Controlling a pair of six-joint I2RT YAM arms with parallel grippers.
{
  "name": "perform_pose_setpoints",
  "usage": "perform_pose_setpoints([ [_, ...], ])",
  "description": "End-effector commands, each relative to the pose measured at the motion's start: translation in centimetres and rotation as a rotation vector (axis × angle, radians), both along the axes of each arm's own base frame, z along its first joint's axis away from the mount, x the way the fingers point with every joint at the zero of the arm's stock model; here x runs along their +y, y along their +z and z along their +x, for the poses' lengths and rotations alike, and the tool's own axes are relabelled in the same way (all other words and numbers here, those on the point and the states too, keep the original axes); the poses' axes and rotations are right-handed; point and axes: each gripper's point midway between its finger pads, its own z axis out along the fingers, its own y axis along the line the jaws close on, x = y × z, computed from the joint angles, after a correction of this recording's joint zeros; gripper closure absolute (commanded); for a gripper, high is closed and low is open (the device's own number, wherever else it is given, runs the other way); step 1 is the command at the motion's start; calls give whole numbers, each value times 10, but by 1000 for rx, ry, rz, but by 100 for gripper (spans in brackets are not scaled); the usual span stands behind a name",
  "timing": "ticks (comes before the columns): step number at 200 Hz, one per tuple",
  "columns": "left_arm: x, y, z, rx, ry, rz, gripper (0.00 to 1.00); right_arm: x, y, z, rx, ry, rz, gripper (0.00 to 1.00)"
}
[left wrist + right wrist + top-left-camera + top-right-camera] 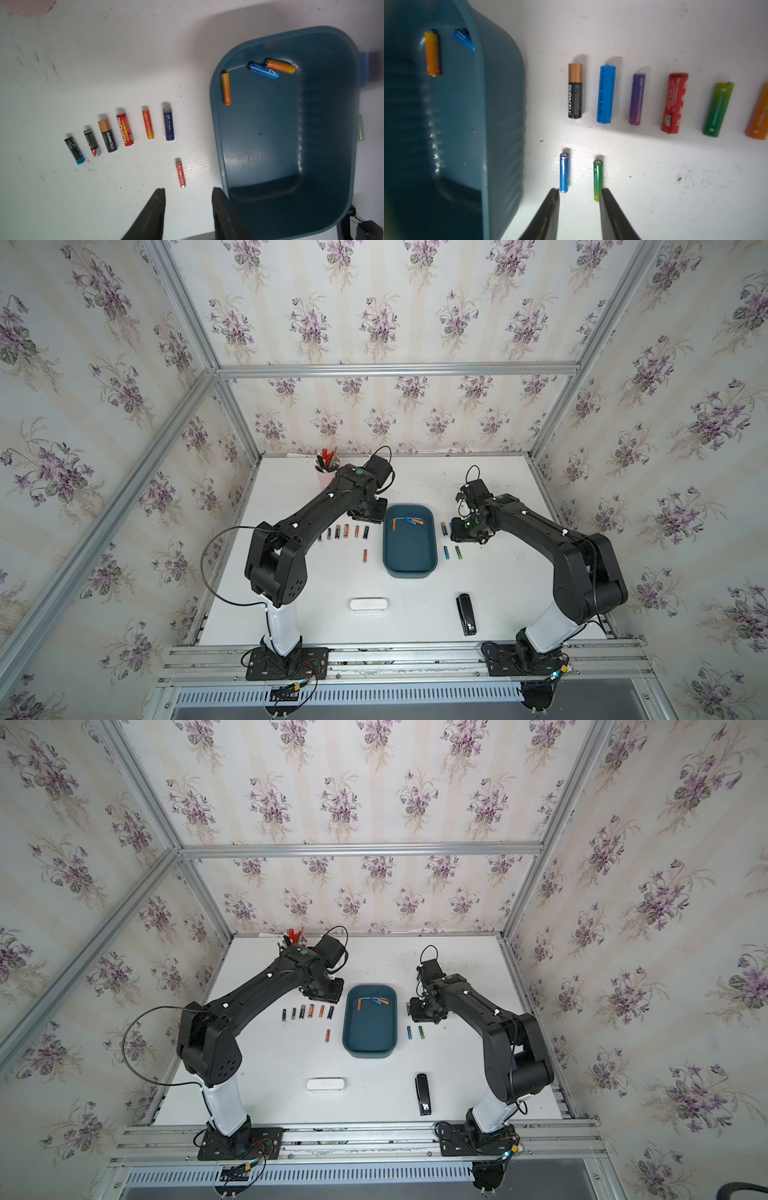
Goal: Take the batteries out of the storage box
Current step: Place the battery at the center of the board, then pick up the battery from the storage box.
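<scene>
Both arms are between picks, by the look of it. The left fingers (153,212) stand moderately apart with nothing between them, hanging over the worktop (104,197) just beside the storage box (291,145), with a small red battery (180,173) just ahead of the tips. The right fingers (548,212) show the same moderate gap and are empty too; a small blue battery (564,172) and a small green battery (598,179) lie right at their tips on the box's other side. The box sits mid-worktop between the arms, and three batteries lie at its far end, well ahead of both sets of fingers: a lone orange battery (226,88) by the wall on the left arm's side, and a blue battery (264,71) lying against a second orange battery (280,66). The next move calls for one arm to travel over the rim, drop inside and straddle one cell crosswise. The lone orange looks cleaner, though it lies close to the wall.
</scene>
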Motion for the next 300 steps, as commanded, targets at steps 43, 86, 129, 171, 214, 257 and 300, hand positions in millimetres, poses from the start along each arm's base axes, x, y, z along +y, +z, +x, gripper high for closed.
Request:
perform_pose_setpoints([
  [43, -41, -14, 20, 4, -65, 184, 54, 0, 15, 14, -22, -17, 60, 61],
  [86, -63, -47, 36, 17, -117, 229, 54, -7, 14, 8, -38, -20, 80, 61],
  [129, -67, -75, 37, 50, -127, 253, 54, -10, 22, 8, -57, -34, 93, 61],
  [171, -69, -95, 35, 54, -97, 244, 54, -12, 20, 12, -48, -40, 111, 61],
  [214, -70, -105, 37, 32, -85, 231, 54, -12, 10, 11, -21, -21, 105, 62],
  [257, -73, -116, 39, 40, -90, 223, 55, -14, 6, 9, -11, -17, 98, 62],
  [300, -71, -122, 43, 37, -95, 237, 58, -14, 5, 6, -3, -18, 97, 62],
])
